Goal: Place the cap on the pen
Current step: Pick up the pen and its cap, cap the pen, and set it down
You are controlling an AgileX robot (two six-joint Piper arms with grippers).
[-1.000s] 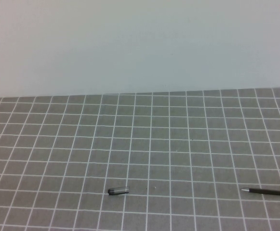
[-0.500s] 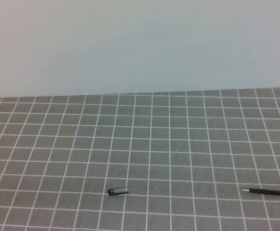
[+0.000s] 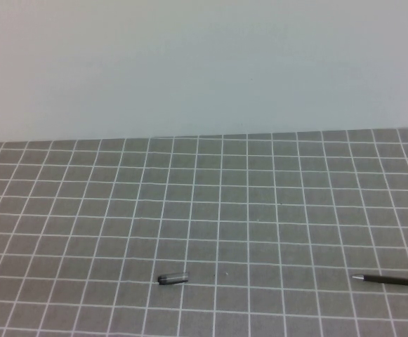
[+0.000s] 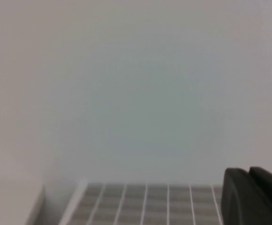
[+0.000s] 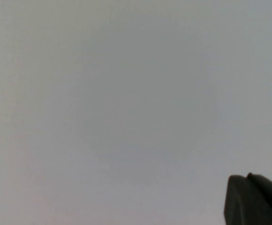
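Nothing moved; left gripper (image 4: 255, 197), right gripper (image 5: 255, 201) face wall (image 5: 126, 93).

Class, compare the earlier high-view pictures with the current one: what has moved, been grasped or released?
Nothing visibly changed. The small dark grey pen cap and the thin black pen lie apart on the grey grid mat, untouched. The left gripper and right gripper show only in their own wrist views, outside the high view.

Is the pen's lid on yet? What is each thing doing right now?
pen, uncapped, lying flat at the mat's right edge.
cap, off the pen, lying on its side, well to its left.
left gripper, outside the high view, away from both.
right gripper, outside the high view, away from both.
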